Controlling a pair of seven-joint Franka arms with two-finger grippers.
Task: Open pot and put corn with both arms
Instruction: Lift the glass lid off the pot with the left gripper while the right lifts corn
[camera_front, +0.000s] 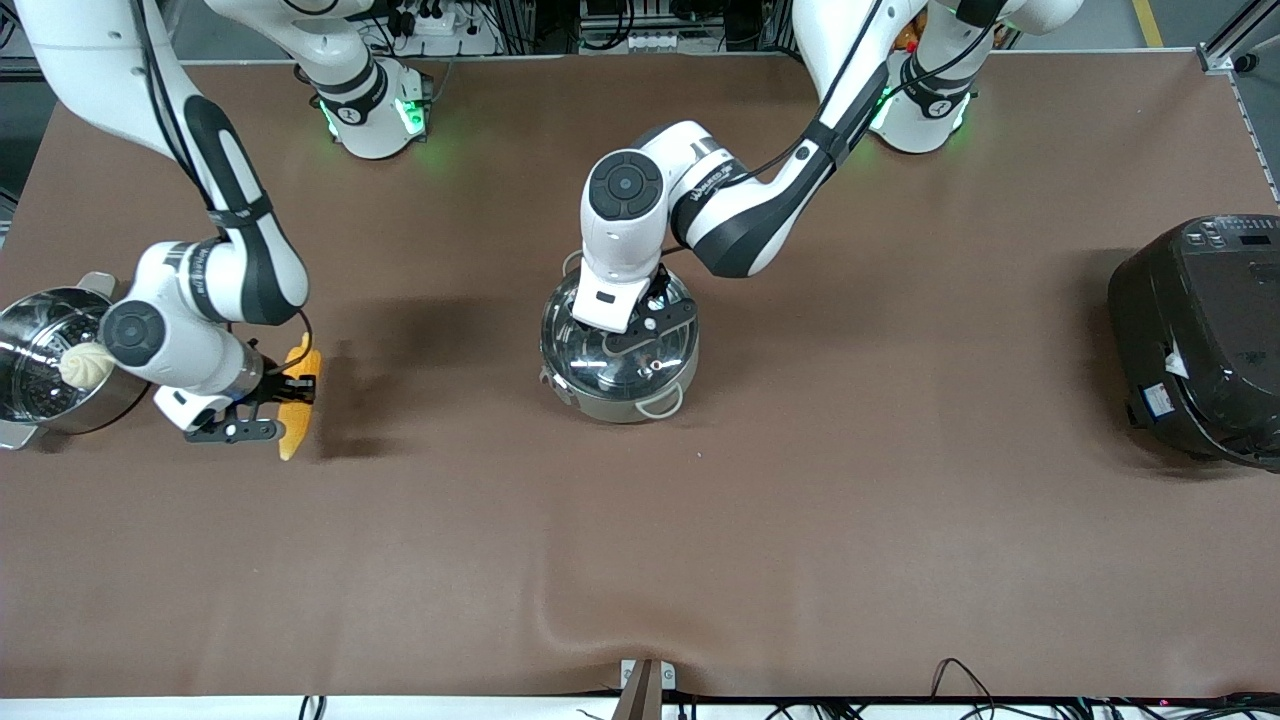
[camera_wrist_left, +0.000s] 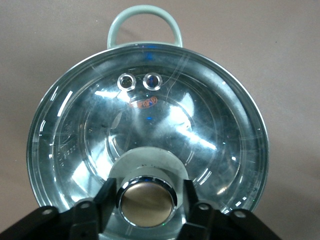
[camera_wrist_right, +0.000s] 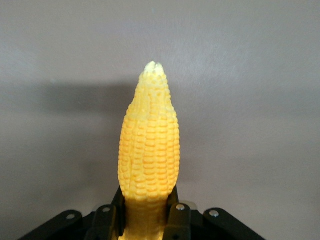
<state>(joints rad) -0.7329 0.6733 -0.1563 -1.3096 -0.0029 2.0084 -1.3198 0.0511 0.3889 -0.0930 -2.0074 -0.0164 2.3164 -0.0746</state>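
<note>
The steel pot (camera_front: 622, 398) stands mid-table with its glass lid (camera_wrist_left: 150, 115) on. My left gripper (camera_front: 643, 332) is down on the lid. In the left wrist view the left gripper (camera_wrist_left: 149, 201) has its fingers (camera_wrist_left: 106, 197) close against both sides of the copper-coloured knob (camera_wrist_left: 147, 202). One loop handle (camera_wrist_left: 144, 17) of the pot shows there. My right gripper (camera_front: 285, 393) is shut on the thick end of the yellow corn (camera_front: 296, 425), near the right arm's end of the table. In the right wrist view the corn (camera_wrist_right: 149, 145) sticks out of the right gripper (camera_wrist_right: 147, 217), pale tip away from it.
A steel steamer pot (camera_front: 30, 340) with a white bun (camera_front: 87, 366) stands at the right arm's end, close beside the right wrist. A big black rice cooker (camera_front: 1200, 330) stands at the left arm's end. The brown table cover (camera_front: 640, 560) wrinkles near the front edge.
</note>
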